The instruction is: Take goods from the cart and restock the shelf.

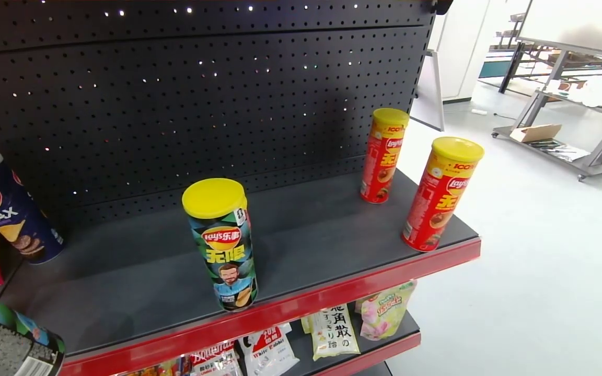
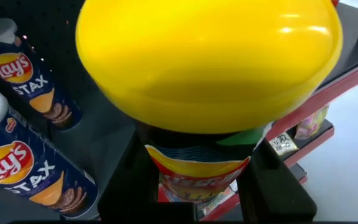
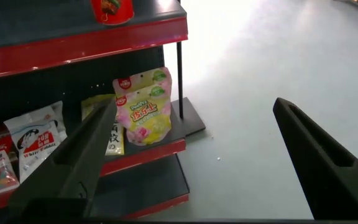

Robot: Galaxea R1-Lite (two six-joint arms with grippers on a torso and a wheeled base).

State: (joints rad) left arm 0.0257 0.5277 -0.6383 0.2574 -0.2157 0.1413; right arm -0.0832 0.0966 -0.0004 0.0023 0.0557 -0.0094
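Two blue cans (image 2: pixel 30 168) near L claw (image 2: pixel 197 186), clenched on yellow-lid can (image 2: pixel 210 62): you risk toppling them. R claw (image 3: pixel 194 124) released.

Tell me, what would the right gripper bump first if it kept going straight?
Probably the bare floor beside the shelf's foot. The open right gripper aims past the pink bag on the lower shelf, with nothing between its fingers. Depth is unclear, so it might brush that bag.
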